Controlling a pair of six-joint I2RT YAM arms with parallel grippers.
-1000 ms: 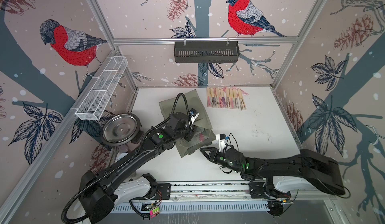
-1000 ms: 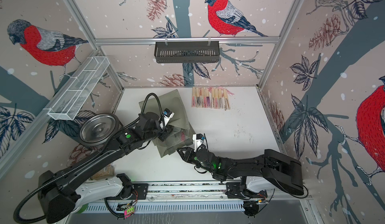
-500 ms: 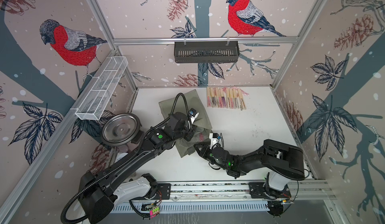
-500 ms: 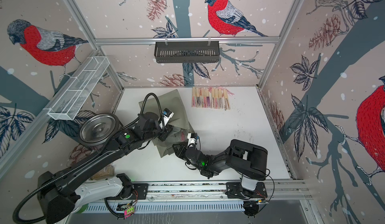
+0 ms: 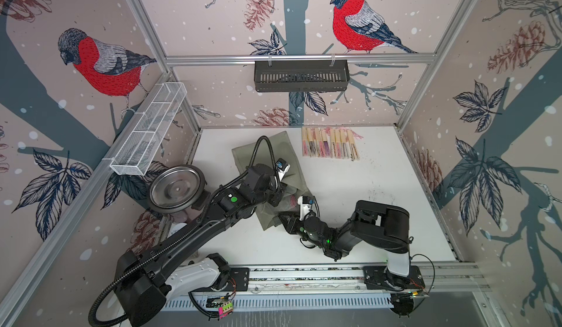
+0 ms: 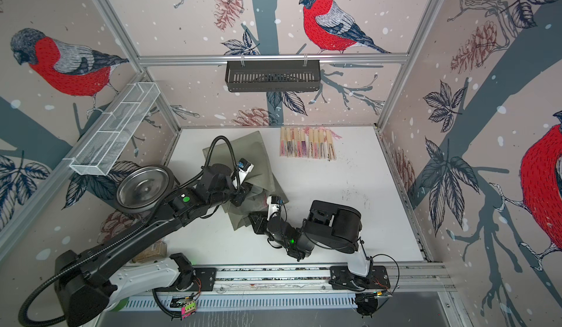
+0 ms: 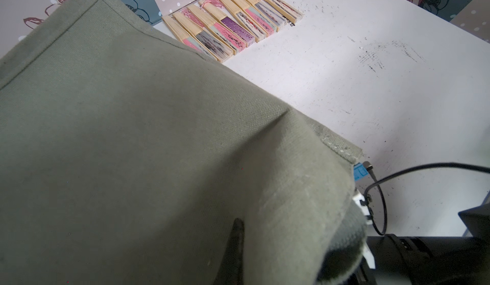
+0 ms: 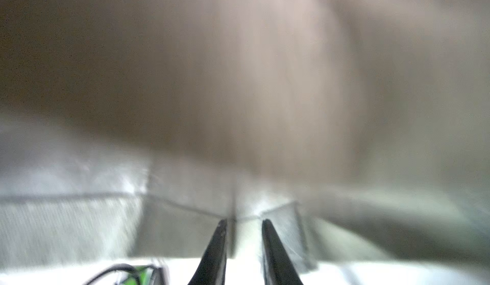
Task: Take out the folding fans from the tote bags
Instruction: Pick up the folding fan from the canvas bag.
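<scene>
- While the tote [image 5: 284, 150] [image 6: 258, 149] lies crumpled on the white surface [image 5: 334, 212], its closed end points to the back wall and its mouth to the arms' rail.
- Left tool [image 5: 275, 199] [image 6: 240, 199]: at the mouth, pressed together on the tote's upper rim. In the left wrist view the olive cloth [image 7: 132, 138] drapes over it, and only one dark finger [image 7: 237, 241] pokes out from under the cloth.
- Right tool [image 5: 286, 219] [image 6: 254, 219]: low at the mouth's near corner, just beside the left one. In the right wrist view its jaws [image 8: 244, 224] stand slightly apart, with a cloth edge close against one finger. That view is blurred, so contact cannot be judged.
- Fans [image 5: 330, 147] [image 6: 307, 147] [image 7: 230, 26]: a tidy row, side by side and touching, flat on the surface by the back wall, just right of the tote. Their pink tassels point toward the wall.
- Pinkish patch [image 5: 292, 201]: inside the mouth, between the two tools, too small to identify.
- Steel bowl [image 5: 176, 188]: at the surface's left edge, near the left arm.
- Mesh tray [image 5: 149, 127]: on the left wall.
- Black basket [image 5: 301, 76]: on the back rail.
</scene>
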